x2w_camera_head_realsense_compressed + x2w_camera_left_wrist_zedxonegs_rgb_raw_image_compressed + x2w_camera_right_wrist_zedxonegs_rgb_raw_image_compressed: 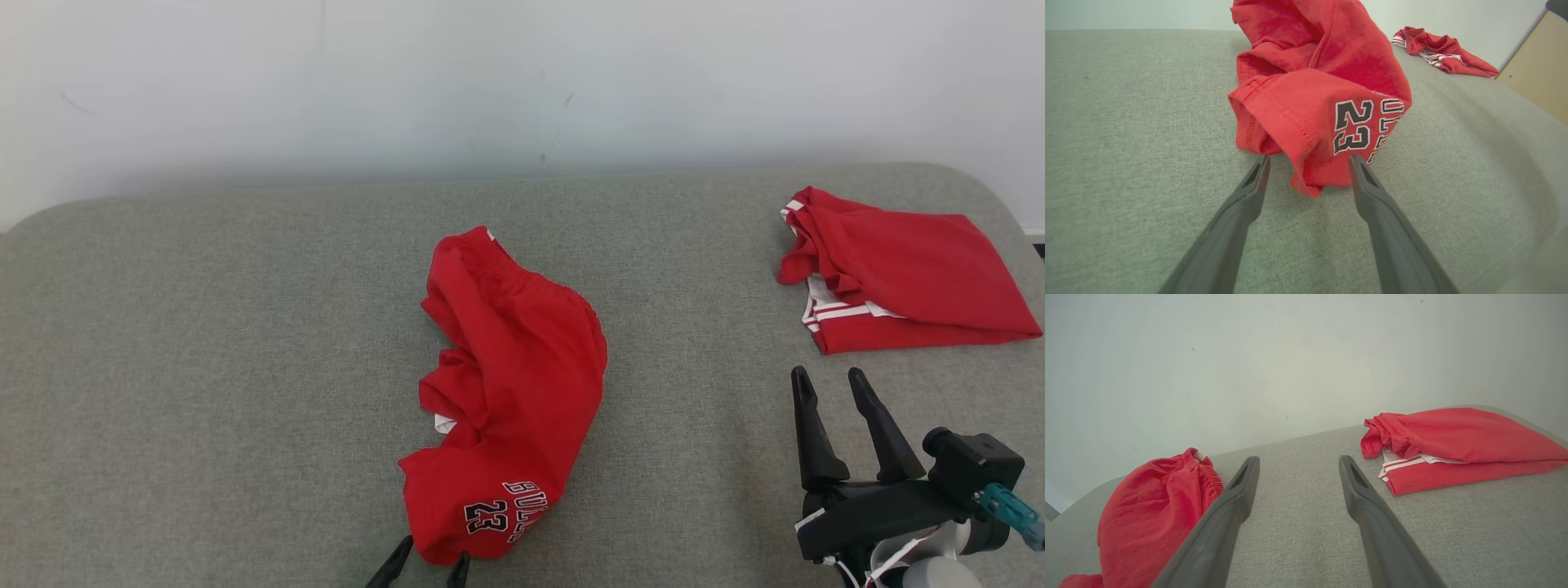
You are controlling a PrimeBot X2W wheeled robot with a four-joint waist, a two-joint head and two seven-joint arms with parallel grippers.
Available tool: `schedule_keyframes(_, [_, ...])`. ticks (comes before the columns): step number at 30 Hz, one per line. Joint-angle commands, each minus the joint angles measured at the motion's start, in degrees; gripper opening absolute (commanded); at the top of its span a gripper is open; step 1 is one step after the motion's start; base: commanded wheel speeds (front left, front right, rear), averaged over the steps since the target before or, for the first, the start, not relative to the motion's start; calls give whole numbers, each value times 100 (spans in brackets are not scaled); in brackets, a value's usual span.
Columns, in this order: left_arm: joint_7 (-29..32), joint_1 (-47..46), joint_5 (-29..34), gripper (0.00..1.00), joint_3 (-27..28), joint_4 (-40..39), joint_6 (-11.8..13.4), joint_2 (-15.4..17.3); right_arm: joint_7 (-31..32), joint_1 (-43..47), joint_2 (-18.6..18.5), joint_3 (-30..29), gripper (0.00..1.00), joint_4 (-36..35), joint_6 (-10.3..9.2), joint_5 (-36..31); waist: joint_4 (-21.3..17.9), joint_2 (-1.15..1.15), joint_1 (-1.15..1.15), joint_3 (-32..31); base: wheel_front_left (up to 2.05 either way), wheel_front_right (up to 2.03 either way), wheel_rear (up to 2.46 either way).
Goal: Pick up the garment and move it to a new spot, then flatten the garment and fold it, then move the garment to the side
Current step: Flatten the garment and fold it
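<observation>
Left gripper (1309,159): fingers spread wide, nothing held. The tips sit low on either side of the near hem, and I cannot tell whether they touch the cloth.
Why there: probably lined up to pinch that hem, which is the closest loose edge.
Red basketball shorts (514,367): crumpled at the middle of the surface. The elastic waistband is at the far end and the leg printed "23" is nearest the left gripper.
Right gripper (829,373): also spread wide and empty. It hovers at the near right, apart from both garments, probably kept clear until flattening needs two grips.
Folded red garment (898,278): white stripes, lying at the far right, well apart from the shorts.
Grey fabric surface (204,327): bare to the left, with room for a new spot.
Stage: pick-up not yet made.
</observation>
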Motion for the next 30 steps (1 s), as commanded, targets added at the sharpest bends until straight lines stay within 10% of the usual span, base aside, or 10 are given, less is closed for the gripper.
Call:
schedule_keyframes(1, [-36, -97, -99, 94, -26, 110, -45, -8, -2, -18, -23, 24, 100, 14, -4, -8, -4, 0, 0, -13, 0, 0, 0])
schedule_keyframes(4, [-36, -199, -196, 2, -91, 304, -110, -19, 12, -28, -34, 39, 100, 27, -4, 3, -10, 0, 0, -21, 0, 0, 0])
schedule_keyframes(15, [-36, -74, -572, 0, 188, -233, -183, -29, -48, 138, -2, -75, 100, 73, -4, 48, 210, 0, 0, -129, 0, 0, 0])
schedule_keyframes(30, [1152, 809, -563, 0, 93, -2802, -238, 803, -105, 271, 42, -163, 100, 166, -4, 88, 520, 0, 0, -351, 0, 0, 0])
